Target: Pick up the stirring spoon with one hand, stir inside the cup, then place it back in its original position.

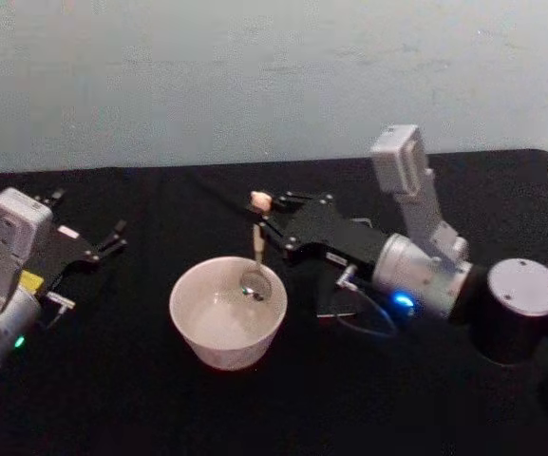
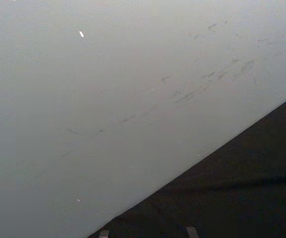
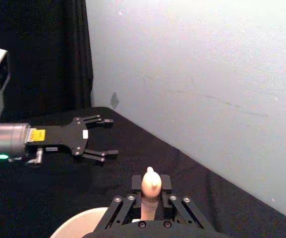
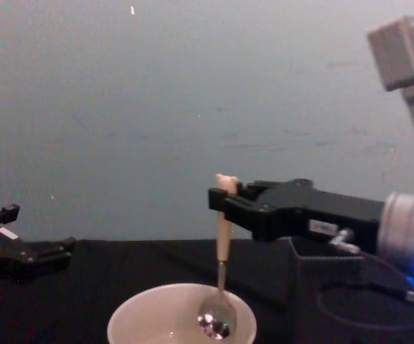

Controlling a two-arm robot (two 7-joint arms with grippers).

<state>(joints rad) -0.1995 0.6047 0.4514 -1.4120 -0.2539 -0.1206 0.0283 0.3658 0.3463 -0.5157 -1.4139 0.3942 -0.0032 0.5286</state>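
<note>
In the cup [image 1: 218, 350], stirring spoon [image 1: 256, 245], right tool [image 1: 267, 226] clamped

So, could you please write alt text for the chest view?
The right tool, reaching in from the right, is shut on the cream handle of the stirring spoon, holding it upright with its metal bowl down inside the white cup. The left tool rests open at the left edge, over the black table.

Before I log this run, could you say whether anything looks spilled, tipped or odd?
Nothing stands out. The cup stands upright, nothing visibly spilled; the right gripper holds the stirring spoon upright, bowl inside the cup; the left gripper rests open.
</note>
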